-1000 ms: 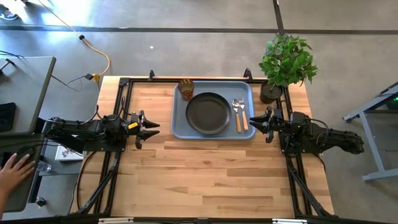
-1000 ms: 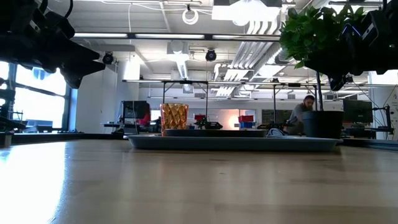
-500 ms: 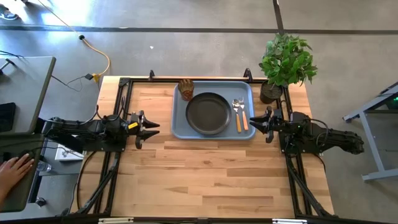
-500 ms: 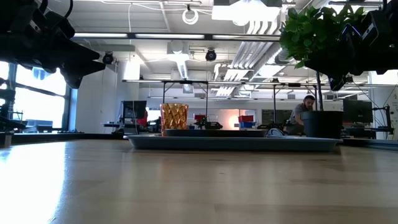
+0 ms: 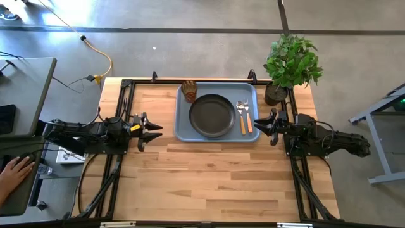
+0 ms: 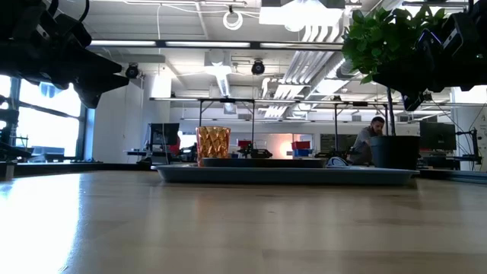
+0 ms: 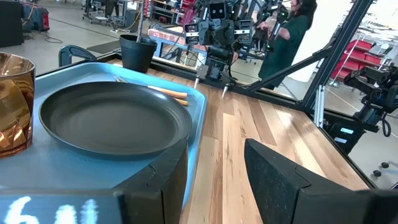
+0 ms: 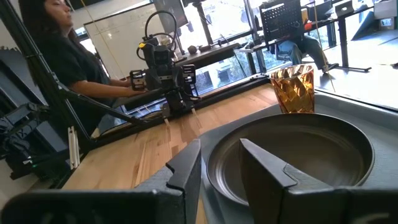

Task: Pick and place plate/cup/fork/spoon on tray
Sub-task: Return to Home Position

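Note:
The blue-grey tray (image 5: pixel 183 126) lies at the table's far middle. On it rest the dark plate (image 5: pixel 212 115), the amber cup (image 5: pixel 189 89) upright at its far left corner, and the spoon (image 5: pixel 240 116) and fork (image 5: pixel 247 116) side by side right of the plate. My left gripper (image 5: pixel 154 132) hovers open and empty left of the tray. My right gripper (image 5: pixel 259 125) hovers open and empty at the tray's right edge. The plate (image 7: pixel 112 118), cup (image 7: pixel 13 102) and tray (image 7: pixel 198 124) show in the left wrist view; the plate (image 8: pixel 298 149) and cup (image 8: pixel 292 88) show in the right wrist view.
A potted plant (image 5: pixel 290 63) stands at the table's far right corner, just behind my right arm. Bare wood fills the near half of the table (image 5: pixel 215 183). A person's hand (image 5: pixel 16 170) rests on a side desk beyond the table's left edge.

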### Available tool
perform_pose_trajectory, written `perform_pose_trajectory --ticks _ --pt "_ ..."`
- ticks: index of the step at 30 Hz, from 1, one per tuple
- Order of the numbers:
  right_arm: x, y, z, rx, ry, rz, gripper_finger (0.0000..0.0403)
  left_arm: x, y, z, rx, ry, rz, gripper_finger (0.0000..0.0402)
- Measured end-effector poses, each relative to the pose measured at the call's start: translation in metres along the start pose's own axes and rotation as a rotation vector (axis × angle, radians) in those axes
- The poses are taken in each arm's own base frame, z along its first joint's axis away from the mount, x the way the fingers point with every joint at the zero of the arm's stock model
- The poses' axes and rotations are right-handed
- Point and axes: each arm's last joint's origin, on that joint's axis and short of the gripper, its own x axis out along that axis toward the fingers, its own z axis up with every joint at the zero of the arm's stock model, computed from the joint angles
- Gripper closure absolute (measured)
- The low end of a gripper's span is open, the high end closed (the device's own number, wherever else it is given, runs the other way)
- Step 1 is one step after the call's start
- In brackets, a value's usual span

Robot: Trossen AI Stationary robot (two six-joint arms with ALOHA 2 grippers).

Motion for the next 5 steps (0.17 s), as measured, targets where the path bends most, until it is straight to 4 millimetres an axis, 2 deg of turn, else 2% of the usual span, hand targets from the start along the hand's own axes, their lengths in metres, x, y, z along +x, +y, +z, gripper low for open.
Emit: perform_pose_trajectory --ticks 5 --pt "0.0 -0.0001 0.0 0.0 0.0 -0.001 0.0304 0.0 0.0 0.0 0.0 0.0 0.0 0.0255"
